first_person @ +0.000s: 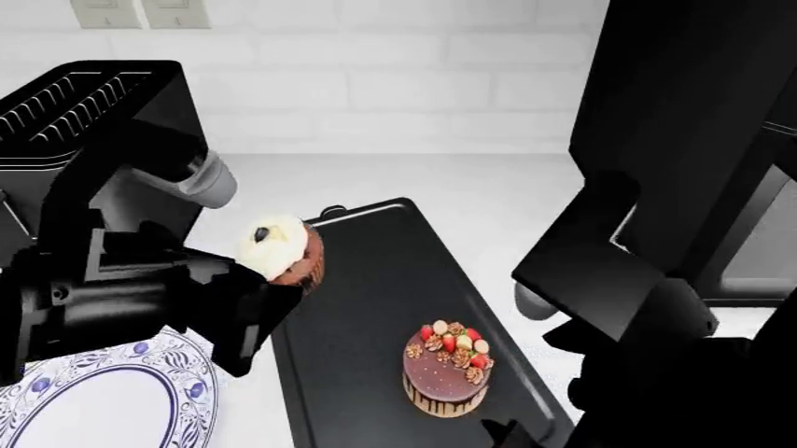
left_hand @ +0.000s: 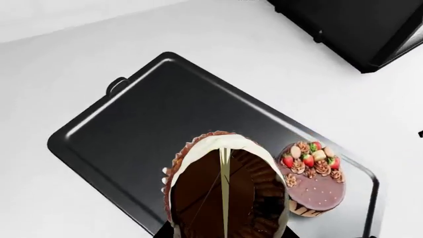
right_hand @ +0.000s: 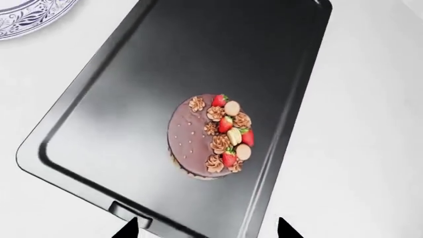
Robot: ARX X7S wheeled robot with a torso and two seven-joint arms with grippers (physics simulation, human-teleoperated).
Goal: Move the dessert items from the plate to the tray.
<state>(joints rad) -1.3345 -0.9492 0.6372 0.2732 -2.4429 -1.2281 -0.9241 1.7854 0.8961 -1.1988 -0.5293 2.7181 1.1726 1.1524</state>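
My left gripper (first_person: 268, 280) is shut on the brown cupcake (first_person: 284, 250) with white frosting and a dark berry, and holds it above the left rim of the black tray (first_person: 373, 280). The cupcake (left_hand: 225, 193) fills the near part of the left wrist view, over the tray (left_hand: 152, 109). The small chocolate drip cake (first_person: 449, 367) with strawberries and nuts stands on the tray's near part; it also shows in the left wrist view (left_hand: 312, 177) and the right wrist view (right_hand: 210, 136). My right gripper (right_hand: 206, 229) is open and empty above the tray's (right_hand: 145, 74) near end.
A blue-patterned white plate (first_person: 106, 406) lies at the near left, with nothing seen on it; its rim shows in the right wrist view (right_hand: 29, 17). A dark toaster (first_person: 88, 121) stands at the back left. A black appliance (left_hand: 357, 27) stands past the tray.
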